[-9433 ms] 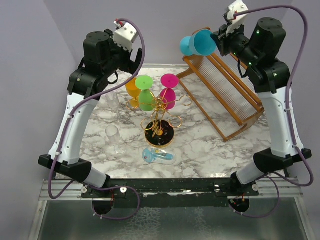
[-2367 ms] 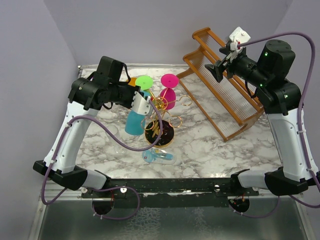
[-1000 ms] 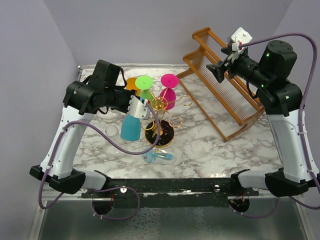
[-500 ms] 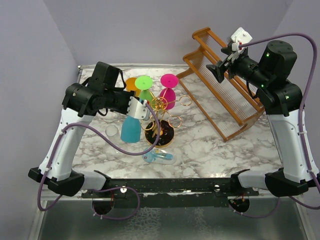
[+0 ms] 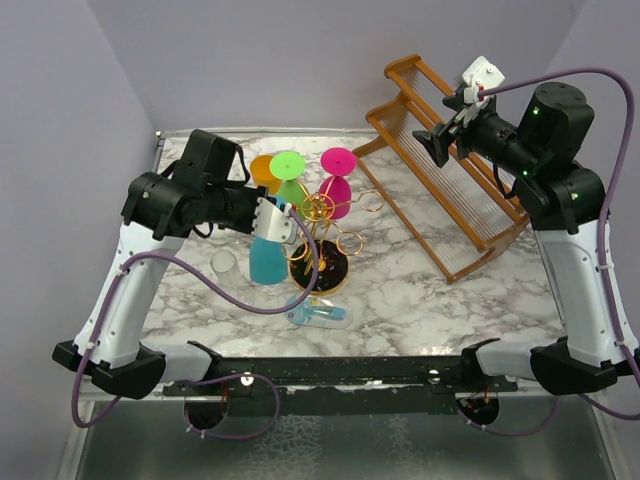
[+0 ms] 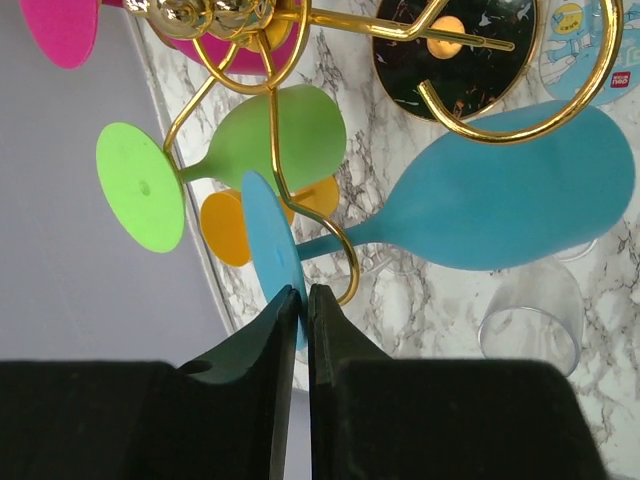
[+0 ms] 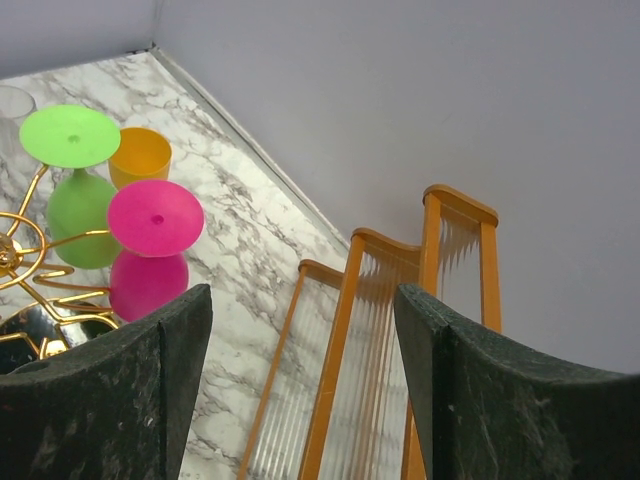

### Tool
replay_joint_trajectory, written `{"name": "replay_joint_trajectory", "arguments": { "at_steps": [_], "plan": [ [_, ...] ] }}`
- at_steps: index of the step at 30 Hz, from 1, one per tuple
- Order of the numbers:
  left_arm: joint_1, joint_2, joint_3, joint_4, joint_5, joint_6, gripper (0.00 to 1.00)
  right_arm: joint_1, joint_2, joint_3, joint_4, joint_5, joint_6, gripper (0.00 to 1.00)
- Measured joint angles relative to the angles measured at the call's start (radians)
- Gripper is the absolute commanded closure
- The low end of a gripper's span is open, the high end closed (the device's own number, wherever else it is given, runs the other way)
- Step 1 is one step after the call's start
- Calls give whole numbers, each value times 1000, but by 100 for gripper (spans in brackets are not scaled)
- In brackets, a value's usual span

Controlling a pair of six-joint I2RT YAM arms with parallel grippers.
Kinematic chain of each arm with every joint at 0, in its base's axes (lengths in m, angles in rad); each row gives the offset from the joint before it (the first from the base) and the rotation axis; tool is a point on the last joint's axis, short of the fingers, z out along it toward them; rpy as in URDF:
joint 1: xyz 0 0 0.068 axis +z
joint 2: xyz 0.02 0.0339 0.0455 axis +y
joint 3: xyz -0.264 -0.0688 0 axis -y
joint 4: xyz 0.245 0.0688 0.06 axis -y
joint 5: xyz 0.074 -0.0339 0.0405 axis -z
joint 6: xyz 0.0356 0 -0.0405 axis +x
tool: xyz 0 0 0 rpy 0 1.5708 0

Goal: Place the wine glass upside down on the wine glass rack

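Hanging bowl-down at the left side of the wine glass rack [image 5: 320, 208], the blue wine glass [image 6: 500, 205] is sitting with its stem inside the curve of one gold wire arm and its foot on top. Its bowl is reaching down just beside the rack's round black base. I cannot tell whether the rim is touching the marble worktop [image 5: 420, 300].

The left gripper [image 6: 300, 292] is hovering at the foot of that glass. Its fingers [image 6: 265, 350] are standing almost together, with only a thin slit between them, and the rim of the foot is caught between their tips.

The right gripper [image 5: 440, 140] is hanging high above the wooden slatted rack [image 5: 450, 190], well apart from the glasses. Its fingers [image 7: 130, 400] are spread wide and holding nothing.

A green glass [image 5: 289, 170] and a pink glass [image 5: 338, 175] are also hanging upside down on the gold rack, on arms farther back. An orange glass [image 5: 264, 170] is showing just behind the green one. A clear glass [image 5: 224, 263] is standing on the worktop to the left of the blue bowl. A small pale-blue packet [image 5: 318, 314] is lying flat in front of the rack's base.
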Motion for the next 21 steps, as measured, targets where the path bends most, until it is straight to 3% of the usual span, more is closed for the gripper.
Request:
{"name": "replay_joint_trajectory", "arguments": {
  "at_steps": [16,21],
  "plan": [
    [0,-27,-71,-12,-16,-39,73,-12,-13,-15,3,-1,0,26],
    [0,-31,-76,-16,-17,-49,64,-13,-13,-16,3,-2,0,26]
  ]
}}
